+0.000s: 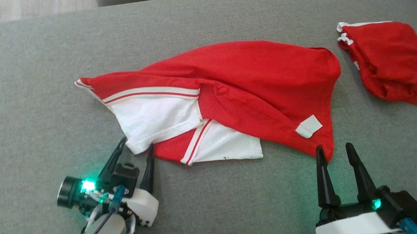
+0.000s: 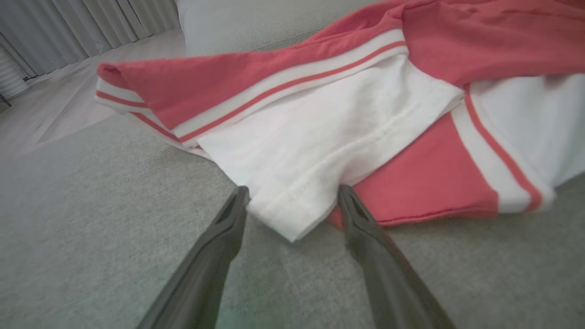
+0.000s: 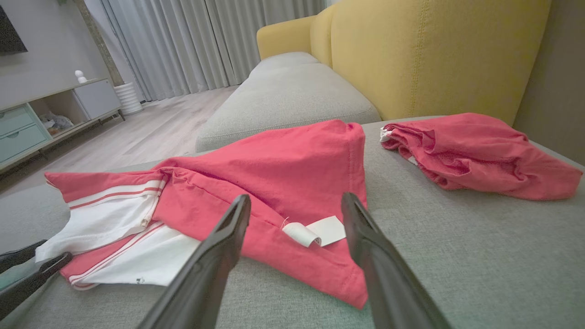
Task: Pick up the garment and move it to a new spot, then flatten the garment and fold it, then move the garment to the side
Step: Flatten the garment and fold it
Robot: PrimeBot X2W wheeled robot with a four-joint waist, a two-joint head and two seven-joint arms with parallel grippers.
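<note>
The garment (image 1: 243, 78) is laid crumpled on the grey sofa cushion (image 1: 38, 114), with its red body folded over and both white sleeves overlapped at the near edge. The lower corner of the upper sleeve (image 1: 154, 121) is bracketed by the left gripper (image 1: 138, 143), whose jaws are spread wide and hold nothing. The right gripper (image 1: 334, 147), likewise spread and empty, is placed at the near hem corner, just beside the white tag (image 1: 309, 126).

Several faults are judged possible:
- If the left jaws are closed here, only one sleeve layer may be caught and the body left trailing.
- If the right jaws are closed short, the tag alone, or bare cushion, may be pinched.
- The fold may be deepened by an uneven lift.
- The smaller red bundle (image 1: 390, 60) lies near and may be dragged along if the garment is swept that way.
</note>
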